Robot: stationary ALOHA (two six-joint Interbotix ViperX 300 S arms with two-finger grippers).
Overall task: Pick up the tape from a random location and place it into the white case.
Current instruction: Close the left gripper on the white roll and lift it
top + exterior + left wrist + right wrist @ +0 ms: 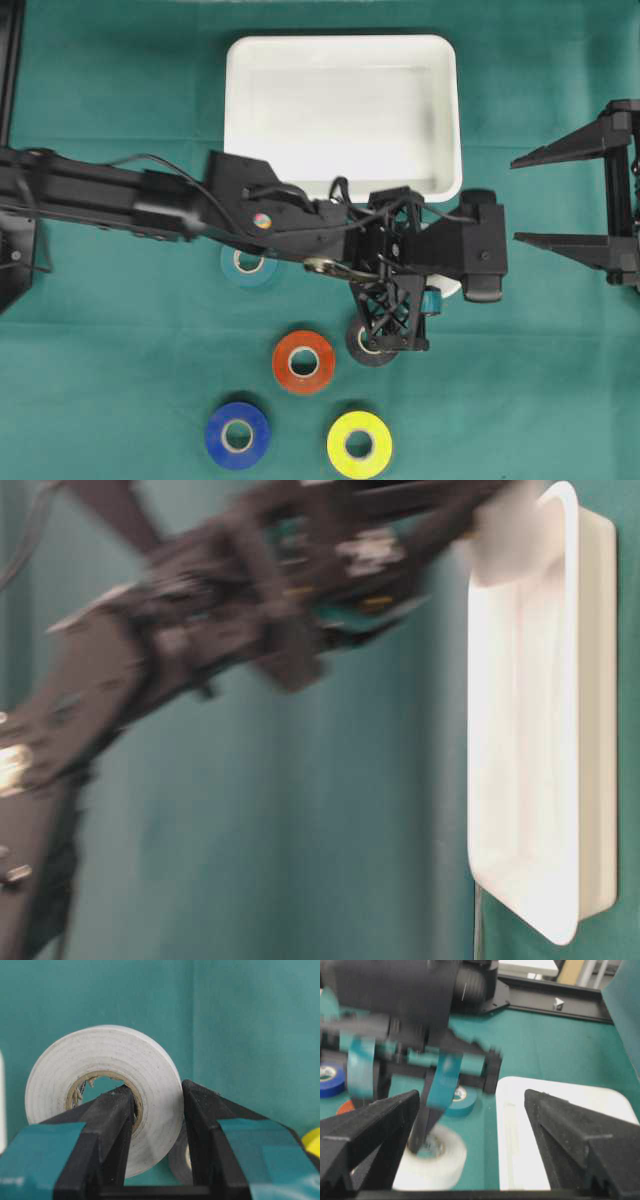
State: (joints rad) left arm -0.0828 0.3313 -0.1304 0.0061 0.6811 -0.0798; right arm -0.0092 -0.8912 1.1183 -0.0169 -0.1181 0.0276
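Overhead exterior: left gripper (pixel 445 290) reaches across the middle and hangs just off the near right corner of the white case (pixel 441 120). Its jaws are clamped on a white tape roll (pixel 447 288), of which only a sliver shows under the hand. The case lies just beyond the jaws, toward the top of the view, its long axis running left to right; the roll looks to sit just off the corner rather than over the floor of the case. Right gripper (pixel 520 198) is parked at the right edge, jaws spread wide, holding nothing. It is near the case, but the left arm has the tape.
Count on the green counter (pixel 120 400): five loose rolls. Teal roll (pixel 247 263), orange roll (pixel 303 361), blue roll (pixel 237 435), yellow roll (pixel 359 444), dark grey roll (pixel 368 343) partly under the wrist. One case, empty.

Table-level exterior: heavily blurred. Left arm is a dark smear up high, case seen edge-on at right; the roll is probably the pale blur at the case's upper corner.

Left wrist: one jaw passes through the roll's core, the other presses its outer face. Roll is held about flat, clear of the counter.

Right wrist: open jaws frame the case's corner, with the held roll just beside it.
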